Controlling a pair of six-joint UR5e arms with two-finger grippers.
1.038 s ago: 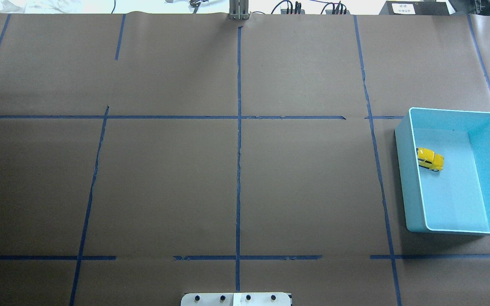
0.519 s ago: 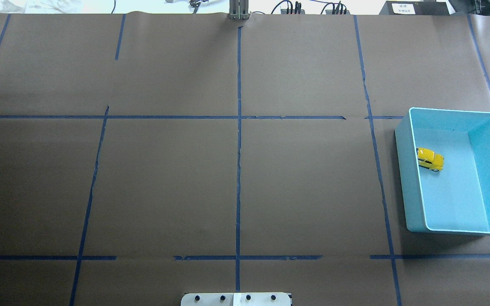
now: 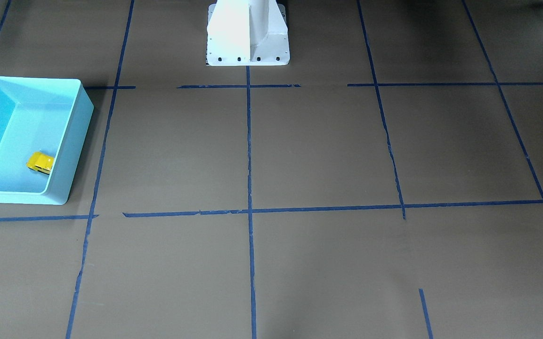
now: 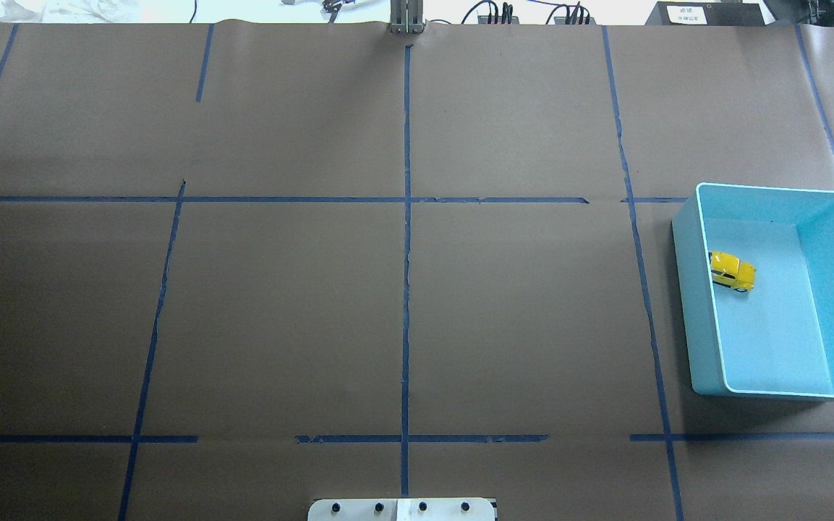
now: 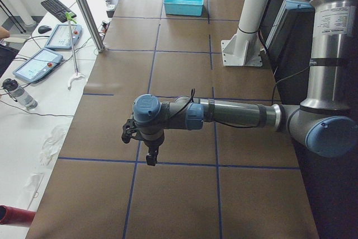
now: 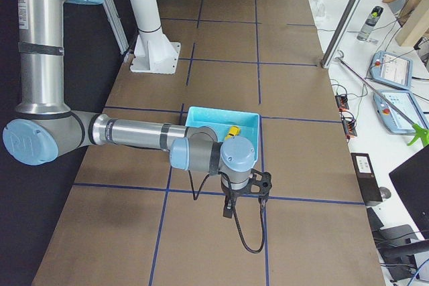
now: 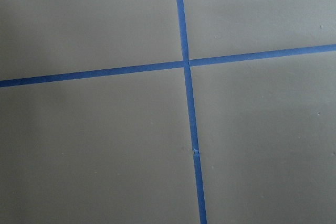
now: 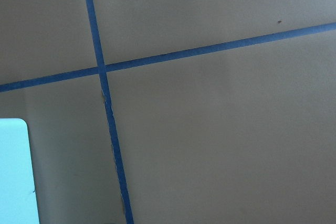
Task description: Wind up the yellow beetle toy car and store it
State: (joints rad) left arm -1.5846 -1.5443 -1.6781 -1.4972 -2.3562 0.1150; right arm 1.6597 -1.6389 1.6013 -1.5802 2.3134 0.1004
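Observation:
The yellow beetle toy car [image 4: 733,270] sits on its wheels inside the light-blue bin [image 4: 691,289], close to the bin's wall that faces the table's middle. It also shows in the front view [image 3: 40,162] and in the right side view [image 6: 232,131]. My left gripper [image 5: 151,158] hangs above the table near its left end, far from the bin. My right gripper [image 6: 229,207] hangs above the table just beyond the bin's outer side. Both show only in the side views, so I cannot tell whether they are open or shut. Neither holds the car.
Brown paper with a grid of blue tape lines [image 4: 406,253] covers the table. The robot's white base [image 3: 247,33] stands at the table's edge. A corner of the bin [image 8: 13,171] shows in the right wrist view. Tablets and cables lie beyond the table's far edge [image 6: 392,85].

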